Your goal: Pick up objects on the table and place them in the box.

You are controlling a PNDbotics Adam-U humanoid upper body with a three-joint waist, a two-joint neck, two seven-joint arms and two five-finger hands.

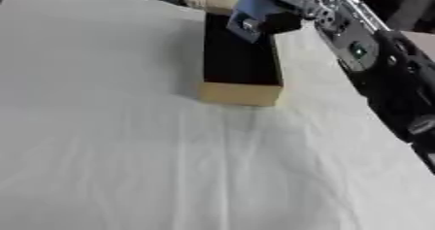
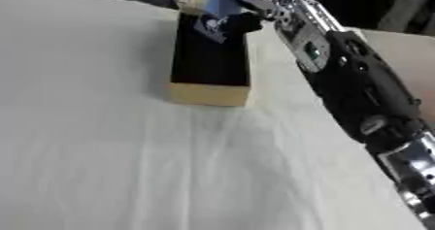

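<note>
A long cardboard box (image 1: pixel 241 92) with a dark open inside lies on the white cloth (image 1: pixel 127 151), a separate tan object behind its far end. My right arm reaches in from the right side over the box's far end. My right hand (image 1: pixel 285 18) is shut on a blue flat object (image 1: pixel 253 10) that hangs tilted above the box's far opening. The blue object shows a small pale mark on its lower corner. My left hand appears in neither view.
The white cloth covers the whole table, wrinkled towards the near side. Dark shapes and a tan surface (image 2: pixel 399 49) lie beyond the table's far right edge.
</note>
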